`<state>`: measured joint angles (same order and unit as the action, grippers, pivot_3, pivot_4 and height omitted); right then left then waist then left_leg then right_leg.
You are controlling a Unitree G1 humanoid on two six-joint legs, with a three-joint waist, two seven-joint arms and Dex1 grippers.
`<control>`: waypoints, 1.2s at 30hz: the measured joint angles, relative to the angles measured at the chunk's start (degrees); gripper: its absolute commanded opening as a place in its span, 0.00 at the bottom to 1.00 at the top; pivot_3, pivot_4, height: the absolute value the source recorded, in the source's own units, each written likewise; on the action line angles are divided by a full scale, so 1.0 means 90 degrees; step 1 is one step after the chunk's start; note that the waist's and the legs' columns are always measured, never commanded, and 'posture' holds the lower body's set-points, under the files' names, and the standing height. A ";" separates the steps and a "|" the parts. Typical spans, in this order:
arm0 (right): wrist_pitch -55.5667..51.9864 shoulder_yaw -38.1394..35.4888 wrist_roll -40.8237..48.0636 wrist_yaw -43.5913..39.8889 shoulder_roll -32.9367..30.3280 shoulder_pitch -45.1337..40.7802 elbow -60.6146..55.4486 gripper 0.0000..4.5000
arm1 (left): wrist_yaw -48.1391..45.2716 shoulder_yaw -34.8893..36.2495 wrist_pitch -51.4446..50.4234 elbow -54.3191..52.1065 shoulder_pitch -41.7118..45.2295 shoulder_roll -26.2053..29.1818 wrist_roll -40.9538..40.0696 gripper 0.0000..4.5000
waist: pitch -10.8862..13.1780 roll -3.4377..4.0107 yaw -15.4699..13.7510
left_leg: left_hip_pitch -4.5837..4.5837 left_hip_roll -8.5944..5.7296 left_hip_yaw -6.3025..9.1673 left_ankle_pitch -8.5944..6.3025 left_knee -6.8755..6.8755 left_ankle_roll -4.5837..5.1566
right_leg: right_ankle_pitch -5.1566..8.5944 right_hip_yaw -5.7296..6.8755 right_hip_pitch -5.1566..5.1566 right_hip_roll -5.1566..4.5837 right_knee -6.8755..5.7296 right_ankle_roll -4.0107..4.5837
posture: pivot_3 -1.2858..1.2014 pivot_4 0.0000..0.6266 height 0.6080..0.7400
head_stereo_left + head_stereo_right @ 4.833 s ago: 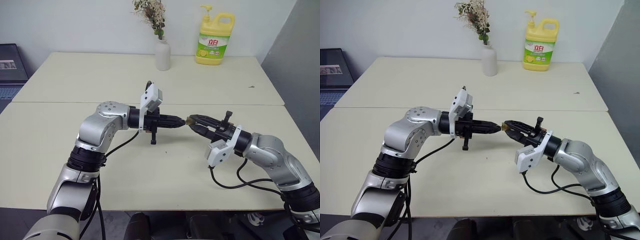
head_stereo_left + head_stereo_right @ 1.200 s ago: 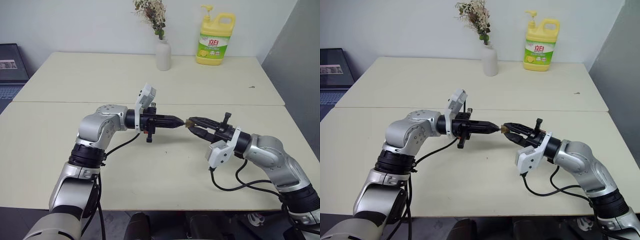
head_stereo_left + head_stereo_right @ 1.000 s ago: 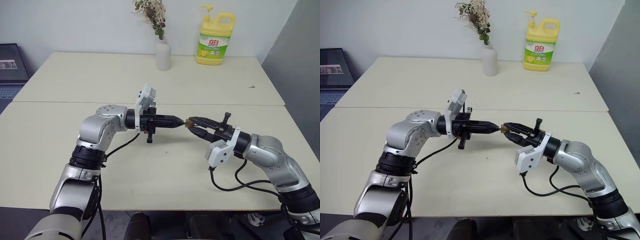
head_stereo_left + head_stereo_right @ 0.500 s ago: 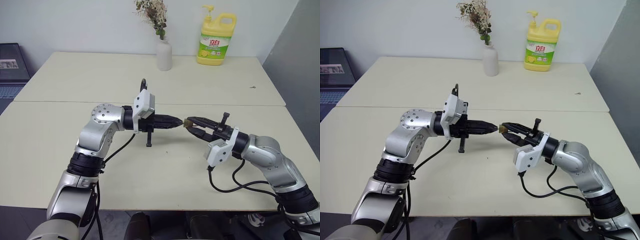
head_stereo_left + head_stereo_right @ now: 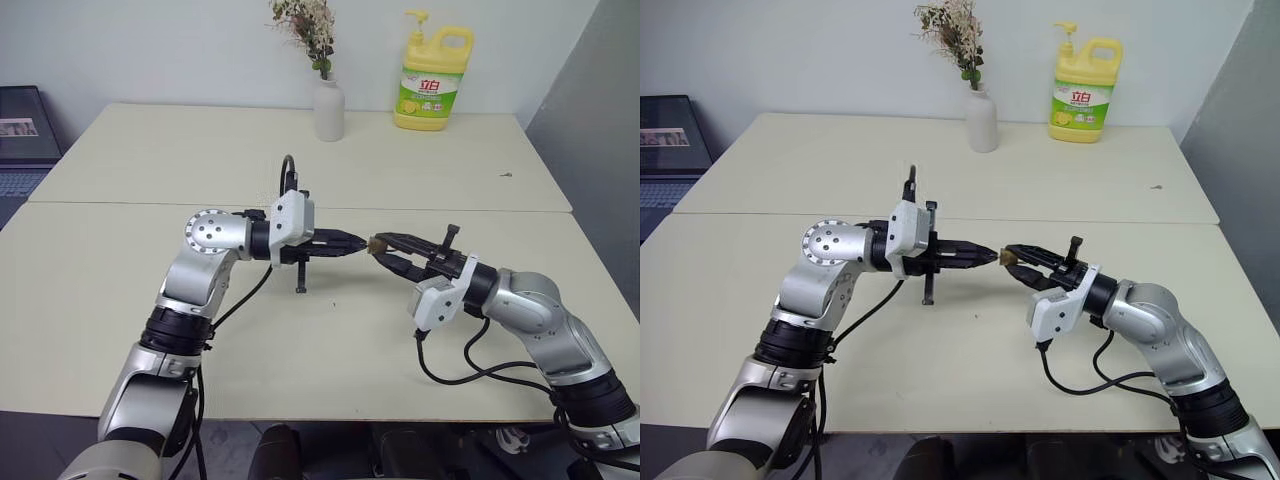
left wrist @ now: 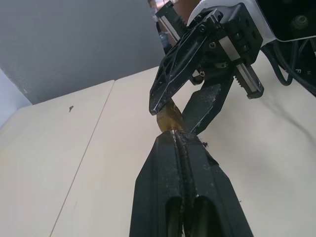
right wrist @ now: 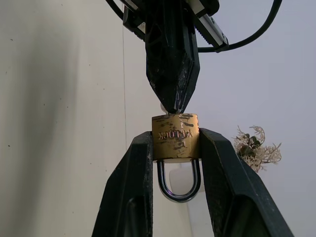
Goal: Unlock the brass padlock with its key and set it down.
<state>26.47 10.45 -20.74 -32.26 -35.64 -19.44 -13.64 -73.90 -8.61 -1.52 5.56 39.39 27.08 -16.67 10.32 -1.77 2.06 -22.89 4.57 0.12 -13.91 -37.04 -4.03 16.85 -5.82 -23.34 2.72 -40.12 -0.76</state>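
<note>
Brass padlock [image 7: 175, 137] clamped in right gripper [image 7: 176, 148]; left gripper [image 6: 178, 140] closed, tip at lock; table [image 5: 330, 350] below open.

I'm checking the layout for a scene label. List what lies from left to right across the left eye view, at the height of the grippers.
left gripper → brass padlock → right gripper. The left gripper's shut tips meet the padlock, which the right gripper holds above the table.
</note>
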 measured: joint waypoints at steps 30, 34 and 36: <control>-0.0092 -0.0021 0.0071 0.0012 0.0079 -0.0018 -0.0018 0.21 | 0.0481 0.0323 -0.4298 -0.0105 0.0430 0.0154 -0.1641 0.52 | 0.0000 0.0000 -0.0020 | -0.0002 0.0000 0.0008 0.0000 -0.0001 0.0000 | 0.0000 0.0007 0.0001 0.0000 0.0000 -0.0001 | 0.52 0.24 1.00; -0.0092 -0.0019 0.0078 0.0011 0.0084 -0.0019 -0.0018 0.21 | 0.0644 0.0431 -0.4770 -0.0205 0.0524 0.0135 -0.1913 0.52 | 0.0000 0.0000 -0.0018 | 0.0000 0.0000 0.0009 0.0000 -0.0001 0.0000 | 0.0000 0.0007 0.0002 0.0000 -0.0001 -0.0001 | 0.52 0.24 1.00; -0.0092 -0.0019 0.0080 0.0011 0.0084 -0.0020 -0.0018 0.21 | 0.0639 0.0427 -0.4845 -0.0229 0.0523 0.0147 -0.1932 0.52 | 0.0000 0.0000 -0.0016 | 0.0001 0.0000 0.0010 0.0000 0.0000 0.0000 | 0.0000 0.0007 0.0002 0.0001 -0.0001 0.0000 | 0.52 0.24 1.00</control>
<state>25.64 10.27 -20.02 -32.16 -34.88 -19.62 -13.80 -68.15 -4.77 -45.12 3.50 44.10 28.40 -34.06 10.32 -1.77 1.91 -22.88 4.58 0.21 -13.91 -37.05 -4.03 16.85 -5.75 -23.32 2.73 -40.12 -0.77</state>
